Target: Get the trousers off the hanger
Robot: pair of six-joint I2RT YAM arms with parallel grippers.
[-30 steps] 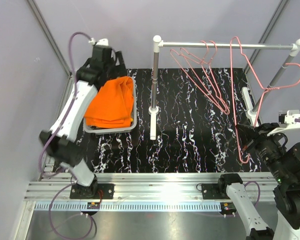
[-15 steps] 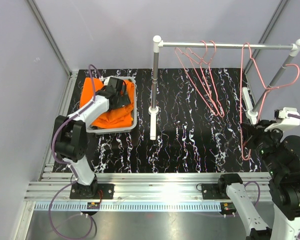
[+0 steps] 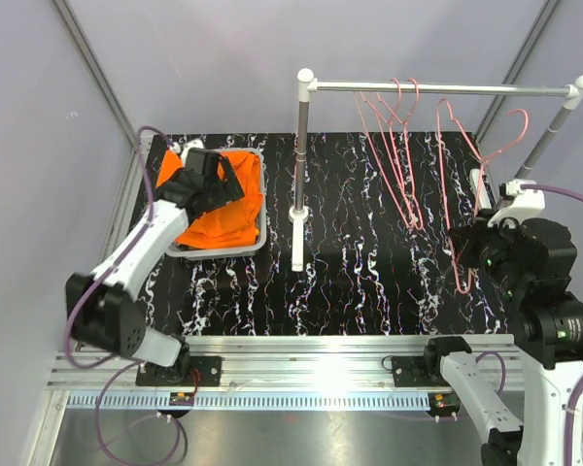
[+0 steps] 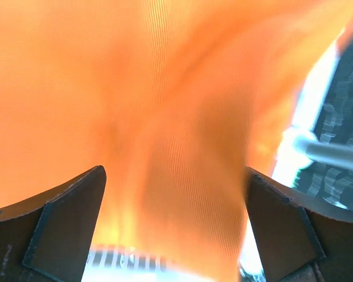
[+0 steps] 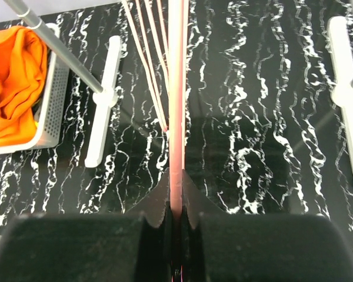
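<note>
Since 1 second ago, the left arm has dropped over the grey basket (image 3: 219, 252) and the right arm has carried its pink hanger (image 5: 175, 117) nearer to the other hangers (image 3: 394, 165) on the rail (image 3: 437, 88). The orange trousers (image 3: 235, 218) lie heaped in the basket, and the rack post (image 3: 298, 175) stands between basket and hangers. The left gripper (image 4: 175, 176) hovers just over the cloth with jaws spread wide, while the right gripper (image 5: 175, 200) is clenched on the hanger's wire.

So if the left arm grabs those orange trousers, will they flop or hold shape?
Probably flop: the orange trousers lie in soft crumpled folds, partly over the basket rim. Likely light: fine ribbed cloth shows under the open left gripper. A trailing fold might snag there.
</note>
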